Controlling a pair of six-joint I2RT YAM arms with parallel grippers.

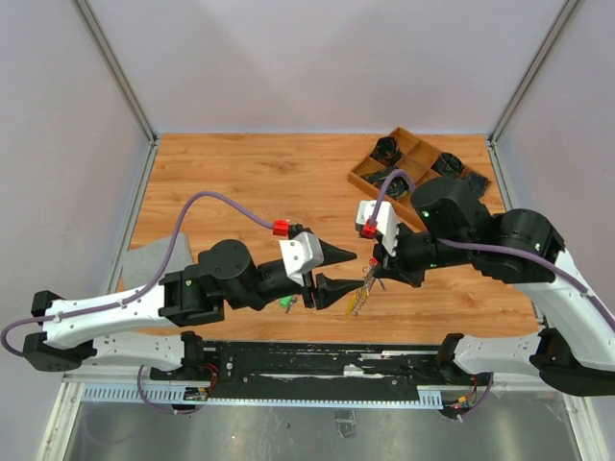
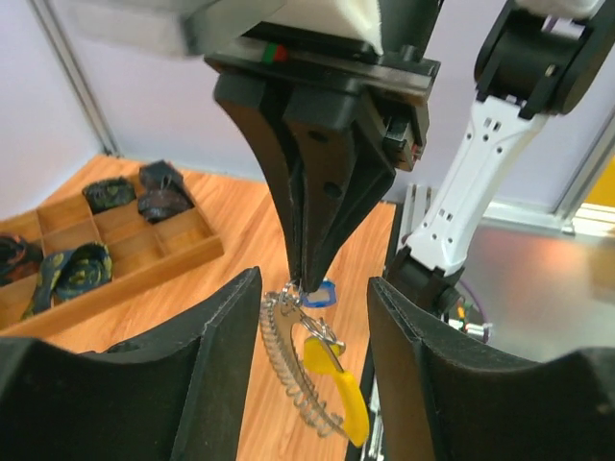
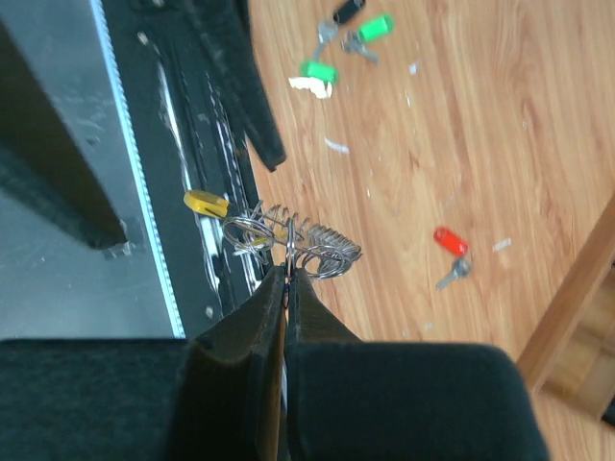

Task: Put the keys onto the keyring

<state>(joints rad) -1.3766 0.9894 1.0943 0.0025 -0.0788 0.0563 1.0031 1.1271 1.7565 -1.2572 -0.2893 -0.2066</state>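
My right gripper (image 1: 373, 277) is shut on the top of the keyring (image 1: 357, 300), a silvery coil with a yellow curved piece (image 2: 338, 388), and holds it hanging above the table. A blue key tag (image 2: 324, 293) lies on the table beyond the shut fingertips (image 2: 306, 274). My left gripper (image 1: 354, 271) is open and empty. Its two fingers (image 2: 216, 370) stand either side of the hanging keyring (image 2: 288, 365) without touching it. On the table lie a red key (image 3: 450, 248), two green keys (image 3: 318, 70) and a black-tagged key (image 3: 346, 12). One green key also shows in the top view (image 1: 286, 303).
A wooden compartment tray (image 1: 384, 178) with dark items stands at the back right. It also shows in the left wrist view (image 2: 144, 259). A grey cloth (image 1: 149, 264) lies at the left. The black base rail (image 1: 317, 360) runs along the near edge.
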